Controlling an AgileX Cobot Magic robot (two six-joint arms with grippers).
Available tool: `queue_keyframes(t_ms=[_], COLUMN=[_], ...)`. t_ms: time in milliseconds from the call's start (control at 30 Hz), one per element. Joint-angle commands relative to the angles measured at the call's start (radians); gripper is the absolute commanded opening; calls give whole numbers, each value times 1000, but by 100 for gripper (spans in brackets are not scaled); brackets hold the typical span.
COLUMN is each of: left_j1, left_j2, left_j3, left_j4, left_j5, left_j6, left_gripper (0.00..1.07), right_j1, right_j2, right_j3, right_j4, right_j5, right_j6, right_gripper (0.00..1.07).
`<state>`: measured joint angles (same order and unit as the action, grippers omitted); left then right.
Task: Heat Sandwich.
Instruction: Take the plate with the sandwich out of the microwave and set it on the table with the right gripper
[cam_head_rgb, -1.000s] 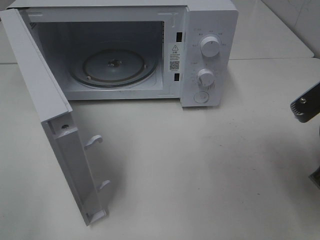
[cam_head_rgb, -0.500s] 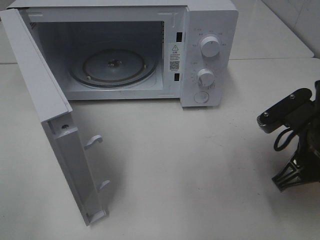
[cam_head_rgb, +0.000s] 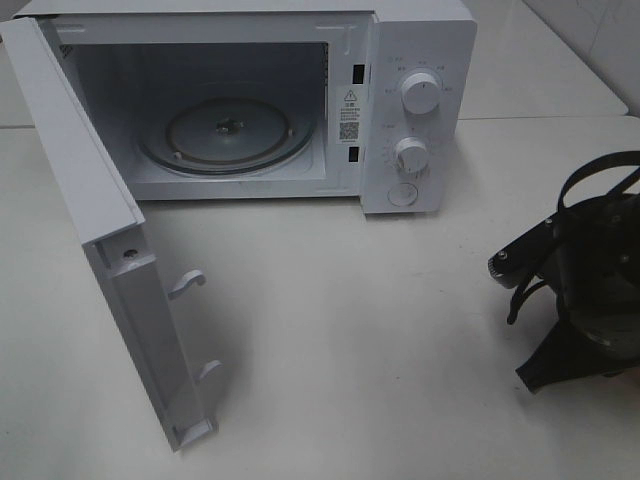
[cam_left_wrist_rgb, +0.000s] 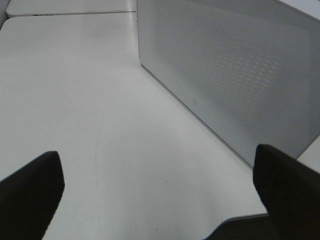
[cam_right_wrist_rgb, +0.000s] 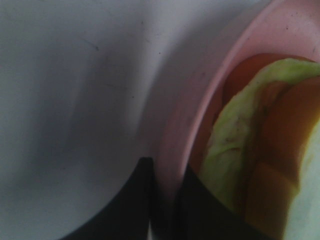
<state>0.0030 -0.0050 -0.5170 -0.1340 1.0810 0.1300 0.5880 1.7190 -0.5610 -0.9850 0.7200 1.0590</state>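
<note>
Right hand (cam_right_wrist_rgb: 162, 210) pinching pink plate (cam_right_wrist_rgb: 200, 100) rim, sandwich (cam_right_wrist_rgb: 255, 150) riding on it, arm moving in from right toward open microwave (cam_head_rgb: 240, 100). Left hand (cam_left_wrist_rgb: 160, 195) waiting wide beside door (cam_left_wrist_rgb: 230, 75). Loading coming next.

- One white box-shaped microwave oven (cam_head_rgb: 300, 60), door open.
- One round glass turntable (cam_head_rgb: 228, 133).
- Two white round control knobs (cam_head_rgb: 420, 93).
- One round pink plate (cam_right_wrist_rgb: 200, 100), rim between the right fingers.
- One sandwich (cam_right_wrist_rgb: 260, 145).

Microwave (cam_head_rgb: 400, 60) door frame: warning-triangle sticker (cam_head_rgb: 349, 97), QR code (cam_head_rgb: 348, 130); print unreadable.
</note>
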Motion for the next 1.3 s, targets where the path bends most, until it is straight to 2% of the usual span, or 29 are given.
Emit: queue_keyframes(t_ms=[33, 333, 467, 533, 600, 633, 733, 833, 933, 1000, 1067, 1133, 1200, 1300], left_j1=[5, 5, 5, 5, 5, 5, 5, 5, 5, 5, 5, 5, 5, 5], left_j2=[-6, -6, -6, -6, -6, -6, -6, -6, -6, -6, -6, -6, -6, -6], left_j3=[0, 0, 0, 0, 0, 0, 0, 0, 0, 0, 0, 0, 0, 0], left_j4=[-7, -7, -7, -7, -7, -7, -7, -7, -7, -7, -7, -7, -7, -7], left_j5=[-9, -9, -9, -9, -9, -9, -9, -9, -9, -9, -9, -9, -9, -9], left_j6=[-3, -3, -3, -3, -3, -3, -3, -3, -3, -3, -3, -3, -3, -3], left_gripper=[97, 97, 97, 97, 97, 97, 97, 97, 97, 97, 97, 97, 97, 97], right_j1=[-5, -6, -6, -6, -6, -6, -6, -6, -6, -6, -6, -6, -6, -6], right_j2=[45, 104, 104, 104, 104, 104, 84, 62, 8, -8, -56, -71, -136, -179], right_j3=[-4, -4, -4, -4, -4, -4, -4, -4, -4, -4, -4, -4, -4, -4], right_j4=[-90, -102, -102, -96, -74, -74, -29, -8, 53, 74, 130, 143, 185, 204], right_j5=[5, -16, -15, -15, -15, -15, -15, -14, -15, -15, -15, -15, -12, -6], right_j6=[64, 100, 94, 88, 70, 70, 18, -17, -114, -147, -228, -245, -288, -319], right_gripper=[4, 8, 15, 19, 28, 28, 43, 48, 58, 62, 70, 73, 80, 81])
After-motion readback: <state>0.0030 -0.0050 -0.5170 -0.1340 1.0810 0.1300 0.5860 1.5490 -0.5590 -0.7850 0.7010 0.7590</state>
